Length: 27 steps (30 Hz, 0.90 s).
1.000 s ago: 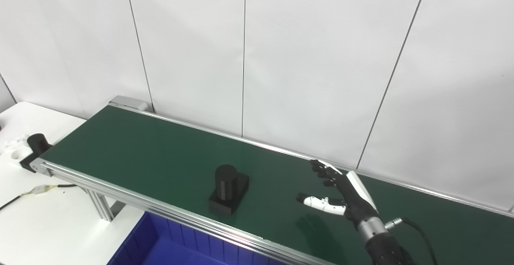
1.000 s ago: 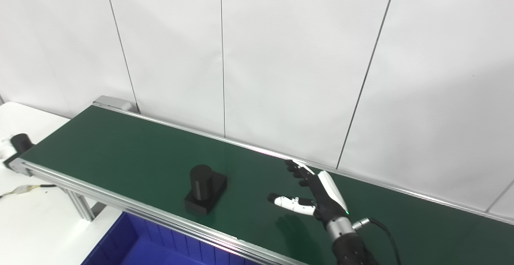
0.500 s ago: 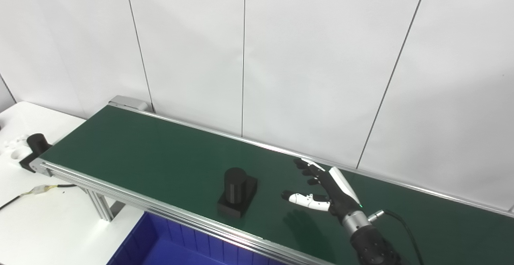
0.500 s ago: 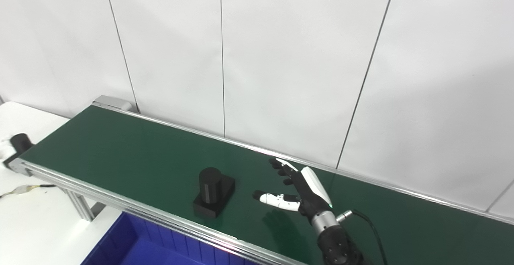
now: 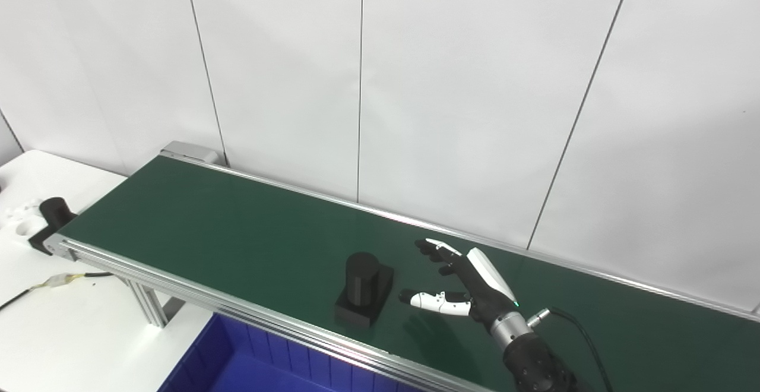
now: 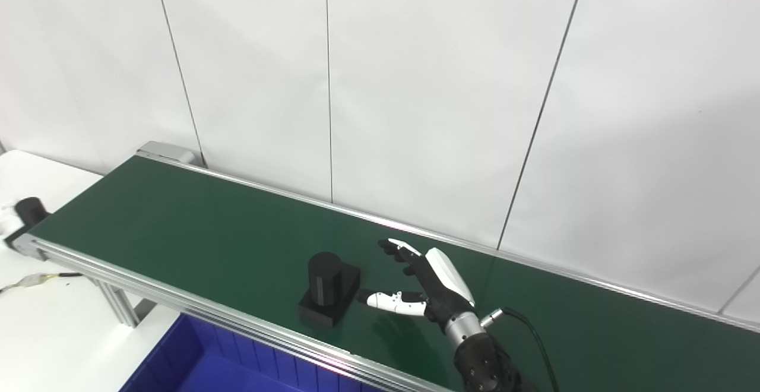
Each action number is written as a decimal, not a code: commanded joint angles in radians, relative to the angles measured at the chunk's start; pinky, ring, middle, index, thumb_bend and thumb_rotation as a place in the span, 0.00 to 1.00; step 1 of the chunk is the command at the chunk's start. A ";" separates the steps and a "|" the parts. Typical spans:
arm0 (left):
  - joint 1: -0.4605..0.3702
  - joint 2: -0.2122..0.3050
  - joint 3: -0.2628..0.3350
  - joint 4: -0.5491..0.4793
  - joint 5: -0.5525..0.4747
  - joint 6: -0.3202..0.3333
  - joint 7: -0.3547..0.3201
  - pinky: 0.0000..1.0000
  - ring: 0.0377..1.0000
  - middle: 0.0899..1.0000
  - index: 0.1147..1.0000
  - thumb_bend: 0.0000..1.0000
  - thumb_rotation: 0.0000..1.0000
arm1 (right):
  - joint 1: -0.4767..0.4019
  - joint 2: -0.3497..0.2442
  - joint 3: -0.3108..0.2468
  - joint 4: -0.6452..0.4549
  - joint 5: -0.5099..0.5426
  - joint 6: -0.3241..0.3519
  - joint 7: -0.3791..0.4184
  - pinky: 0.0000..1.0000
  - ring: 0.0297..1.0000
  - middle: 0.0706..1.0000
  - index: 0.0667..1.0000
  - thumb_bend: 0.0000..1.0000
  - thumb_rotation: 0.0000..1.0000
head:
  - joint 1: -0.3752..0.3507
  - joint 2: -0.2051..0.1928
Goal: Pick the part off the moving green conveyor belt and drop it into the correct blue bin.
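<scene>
The right hand [image 5: 475, 288], black with white shells, reaches in from the lower right on its dark forearm and hangs low over the long green conveyor belt [image 5: 225, 231], palm turned toward the left. Its fingers [image 5: 436, 250] are spread and stretched forward, and the black-tipped thumb [image 5: 430, 301] points out sideways below them; the hand holds nothing. The task's thing, a matte black part made of an upright cylinder on a flat rectangular base [image 5: 363, 288], stands on the belt near its front rail, just beside the thumb tip; the left eye view shows a thin strip of belt between the two, while in the right eye view the thumb tip seems almost to meet the base, so contact cannot be told. The blue plastic bin [image 5: 249, 365] sits below the belt's front rail at the bottom edge. On the white table [image 5: 65, 332] at far left the left eye view shows more of a black cylindrical motor [image 5: 52, 214] and a thin cable [image 5: 56, 281]. The left hand is not visible.
</scene>
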 commanded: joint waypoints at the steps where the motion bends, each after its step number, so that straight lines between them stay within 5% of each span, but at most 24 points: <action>1: -0.001 -0.015 -0.011 -0.028 0.005 -0.040 0.004 0.73 0.77 0.78 0.77 1.00 0.22 | -0.048 0.026 0.009 -0.021 -0.011 -0.024 -0.007 0.80 0.87 0.86 0.86 0.70 0.48 | 0.002 0.002; 27: 0.074 -0.012 -0.048 -0.144 0.008 0.003 0.004 0.72 0.77 0.79 0.78 1.00 0.23 | -0.064 0.068 0.043 0.150 -0.051 -0.076 -0.072 0.78 0.86 0.85 0.84 0.76 0.40 | 0.005 0.038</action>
